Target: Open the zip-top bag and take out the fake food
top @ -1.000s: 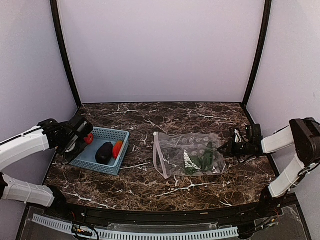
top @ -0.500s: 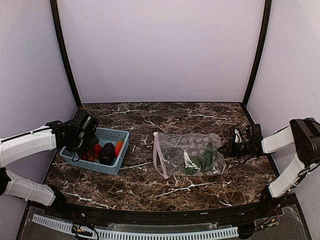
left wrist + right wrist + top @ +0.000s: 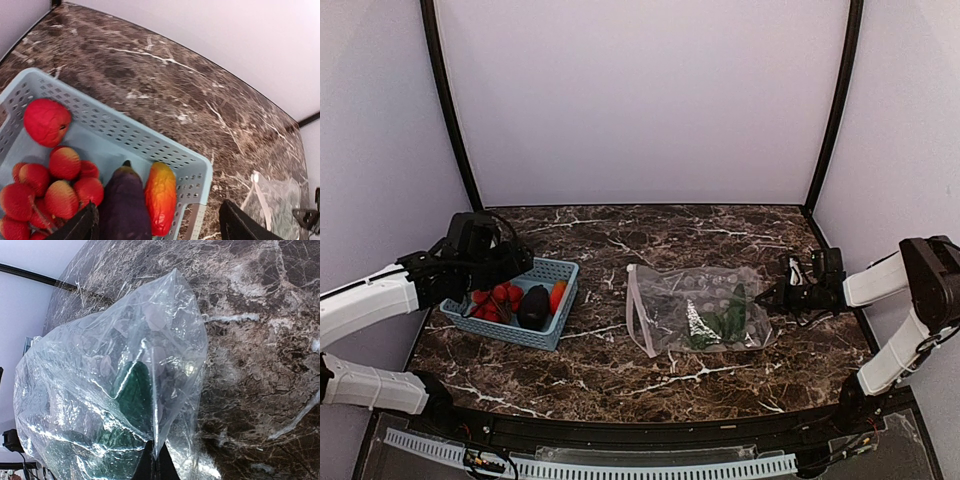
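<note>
1. The left gripper (image 3: pixel 159 226) hangs over the light-blue perforated basket (image 3: pixel 560 272) at the left of the overhead view. Its two fingertips (image 3: pixel 82 227) stand wide apart at the bottom edge of the left wrist view, and nothing is held between them.
2. Fake food lies in the basket. A cluster of red balls (image 3: pixel 45 185) fills the lower left of the wrist view, and a single red ball (image 3: pixel 46 121) sits just above it.
3. A dark purple eggplant (image 3: pixel 125 205) lies right of the cluster. An orange-red piece (image 3: pixel 160 197) lies beside it, against the basket's right wall.
4. The zip-top bag (image 3: pixel 695 310) lies flat on the dark marble table (image 3: pixel 620 370), centre-right in the overhead view and well apart from the basket.
5. Its pale zip strip (image 3: pixel 640 322) runs down the bag's left edge, the edge nearest the basket.
6. A green vegetable (image 3: pixel 720 322) is inside the bag, in its lower right part. The crinkled plastic blurs it, so it may be one piece or several.
7. The right gripper (image 3: pixel 775 297) reaches in from the right of the frame to the bag's right edge.
8. In the right wrist view its jaws are closed at bottom centre, pinching a fold of the clear plastic. That fold stands up as a sharp ridge above the green shape.
</note>
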`<state>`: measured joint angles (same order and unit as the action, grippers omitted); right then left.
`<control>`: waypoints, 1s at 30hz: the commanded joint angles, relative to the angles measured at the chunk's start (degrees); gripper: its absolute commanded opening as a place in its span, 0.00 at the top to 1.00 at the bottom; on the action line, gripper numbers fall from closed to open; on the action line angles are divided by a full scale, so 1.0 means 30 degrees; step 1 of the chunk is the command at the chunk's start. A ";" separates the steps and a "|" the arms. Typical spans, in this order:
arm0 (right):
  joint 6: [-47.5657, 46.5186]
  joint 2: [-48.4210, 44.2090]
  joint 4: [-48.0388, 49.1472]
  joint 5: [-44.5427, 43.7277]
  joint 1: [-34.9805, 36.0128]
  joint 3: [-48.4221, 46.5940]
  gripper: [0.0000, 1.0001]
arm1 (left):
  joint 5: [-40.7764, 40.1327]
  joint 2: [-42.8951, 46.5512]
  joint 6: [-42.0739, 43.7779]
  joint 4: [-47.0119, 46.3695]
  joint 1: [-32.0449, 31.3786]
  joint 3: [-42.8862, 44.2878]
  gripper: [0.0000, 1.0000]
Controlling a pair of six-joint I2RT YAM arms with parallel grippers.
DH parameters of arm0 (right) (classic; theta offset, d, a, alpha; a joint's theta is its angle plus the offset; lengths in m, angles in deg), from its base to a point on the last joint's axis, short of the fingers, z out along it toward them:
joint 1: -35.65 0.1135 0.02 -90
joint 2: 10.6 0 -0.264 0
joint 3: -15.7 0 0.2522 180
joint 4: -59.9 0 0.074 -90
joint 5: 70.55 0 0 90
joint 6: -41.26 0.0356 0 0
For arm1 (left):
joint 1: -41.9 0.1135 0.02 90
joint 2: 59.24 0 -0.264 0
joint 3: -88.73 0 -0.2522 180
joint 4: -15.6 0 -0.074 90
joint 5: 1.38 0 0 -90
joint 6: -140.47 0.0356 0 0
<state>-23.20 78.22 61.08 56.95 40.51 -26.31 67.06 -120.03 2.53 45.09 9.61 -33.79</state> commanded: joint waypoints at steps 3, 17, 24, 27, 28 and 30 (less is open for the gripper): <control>-0.0366 -0.0045 0.0120 0.0169 -0.0105 -0.0071 1.00 | 0.7924 -0.0102 0.7132 -0.6362 0.0020 -0.2198 0.18; -0.0829 0.0637 -0.0359 0.0131 -0.0094 -0.0851 1.00 | 1.1649 -0.7427 1.2593 -1.2278 -0.3704 -0.1054 0.41; -0.1001 0.0694 -0.0560 0.0025 -0.0085 -0.1048 1.00 | 1.3117 -1.0902 1.4529 -1.3149 -0.4252 0.0188 0.57; -0.0984 0.0873 -0.0503 0.0124 -0.0068 -0.1100 1.00 | 1.3516 -1.2013 1.5241 -1.3534 -0.4530 0.0826 0.60; -0.0999 0.0912 -0.0498 0.0153 -0.0068 -0.1130 1.00 | 1.3779 -1.2524 1.5391 -1.3577 -0.4668 0.1119 0.62; -0.0986 0.0949 -0.0497 0.0201 -0.0046 -0.1139 1.00 | 1.3951 -1.3207 1.5765 -1.3612 -0.4952 0.1588 0.63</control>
<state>-25.52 80.08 59.37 57.17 40.51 -28.57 105.73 -156.82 45.56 6.44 -3.75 -32.11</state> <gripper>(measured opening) 0.004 0.385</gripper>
